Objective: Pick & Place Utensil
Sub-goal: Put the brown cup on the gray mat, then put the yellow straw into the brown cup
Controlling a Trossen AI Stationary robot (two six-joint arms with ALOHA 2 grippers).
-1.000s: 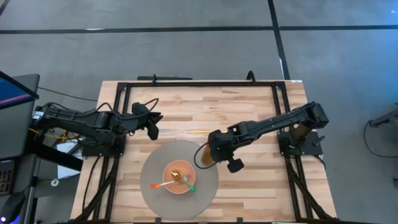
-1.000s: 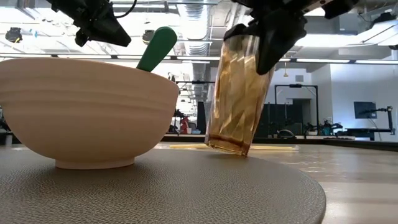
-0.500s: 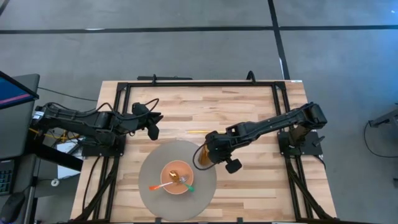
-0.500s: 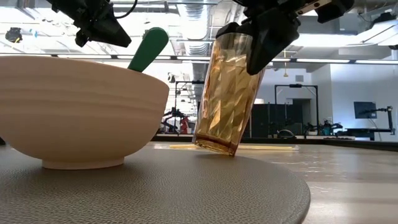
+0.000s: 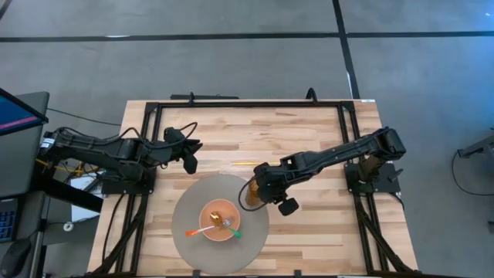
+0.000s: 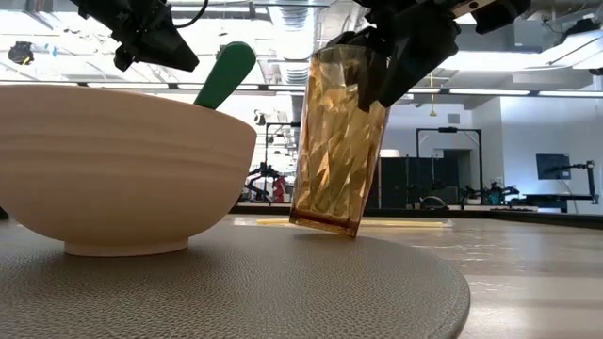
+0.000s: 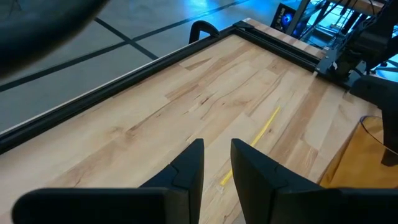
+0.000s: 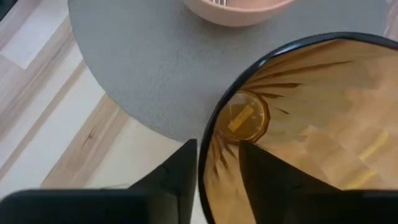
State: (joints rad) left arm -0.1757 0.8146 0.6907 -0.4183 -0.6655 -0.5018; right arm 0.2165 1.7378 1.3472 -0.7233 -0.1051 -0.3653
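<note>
Amber glass [image 6: 337,141] is what the right gripper [image 5: 258,188] is letting go of: its jaws are opening around the rim, one finger [image 8: 174,180] outside the wall and the other inside, as the right wrist view is showing. The glass is leaning to one side, its base touching or hanging just above the edge of the round grey mat [image 5: 193,202]; the low view is not making that clear. The mat is lying on the wooden surface [image 5: 309,131], toward its near edge.

A pale pink bowl [image 5: 220,221] is sitting in the middle of the mat, just beside the glass. Inside it are resting a green-handled spoon [image 6: 226,73], whose handle is sticking up over the rim, and an orange-handled fork [image 5: 197,230] that is pointing out over the bowl's rim. A thin yellow stick [image 5: 245,163] is lying flat on the bare wood beyond the mat, between the two arms; it may be a straw or a chopstick.

The left gripper [image 5: 190,163] is hovering above the surface to the left of the mat, well apart from the bowl. Its jaws are standing narrow, with a slim gap between the fingers [image 7: 186,171], and are holding nothing.
</note>
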